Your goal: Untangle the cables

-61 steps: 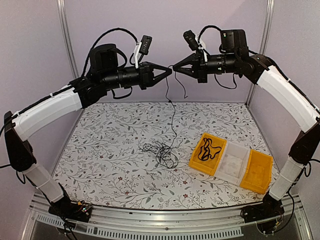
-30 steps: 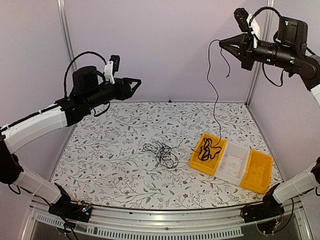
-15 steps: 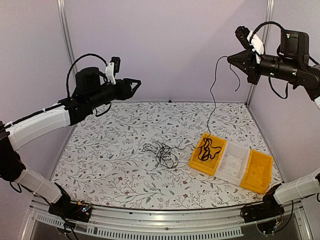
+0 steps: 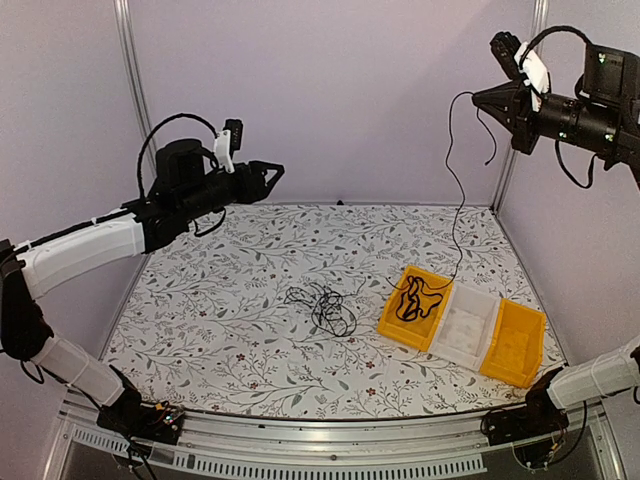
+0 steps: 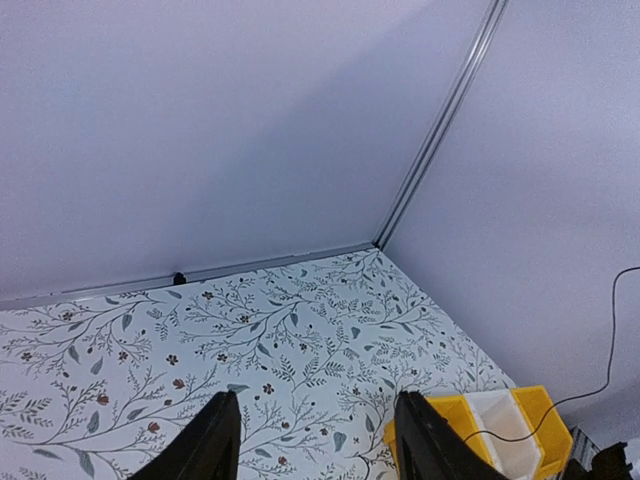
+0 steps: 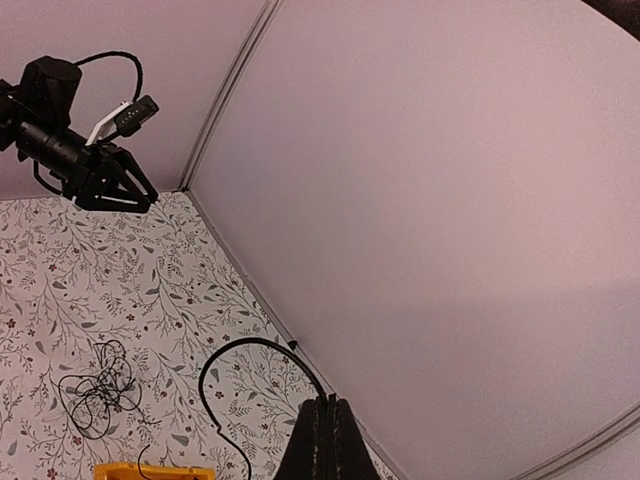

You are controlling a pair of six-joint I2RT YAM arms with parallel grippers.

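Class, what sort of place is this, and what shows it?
Likely a robotics lab test cell: plain enclosing walls, a left arm and right arm bolted at the table edge, and staged props, tangled cables beside plastic bins.

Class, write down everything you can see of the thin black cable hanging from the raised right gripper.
The thin black cable is a single slack strand that looks rubbery. The right gripper, shut, pinches it near one end, and a short free tail dangles beside the grip. From the pinch it arches upward, then hangs in a long wavy line down to the left yellow bin compartment, where a coiled black cable lies. Whether the two touch cannot be told.
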